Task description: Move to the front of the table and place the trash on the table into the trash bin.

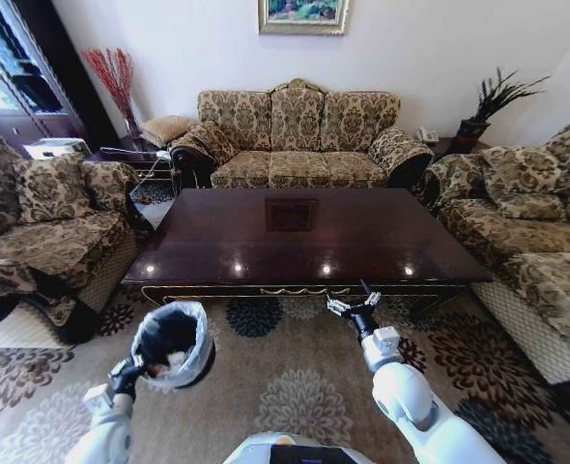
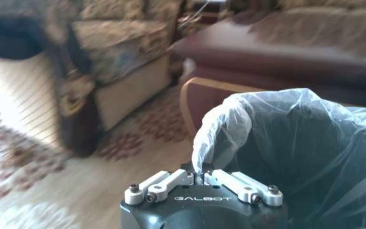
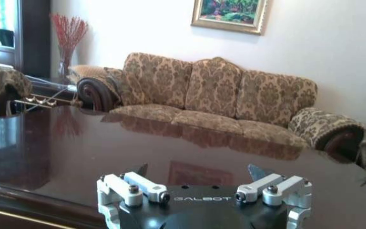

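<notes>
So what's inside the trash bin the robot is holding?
Inside the trash bin, held at its rim by the left gripper, is a translucent bag with a few pale scraps near the bottom. What lies under them is hidden.

Patterned damask sofa (image 1: pixel 299 135) against white wall (image 1: pixel 411 48), framed painting (image 1: pixel 303 14), floral carpet (image 1: pixel 295 377)

— How's the light?
— Bright daylight from the window (image 1: pixel 0 68) at left; ceiling lights glare as four spots along the table (image 1: pixel 304 242).
— Sharpness?
— Head view bends at its edges; left wrist view is motion-blurred.
</notes>
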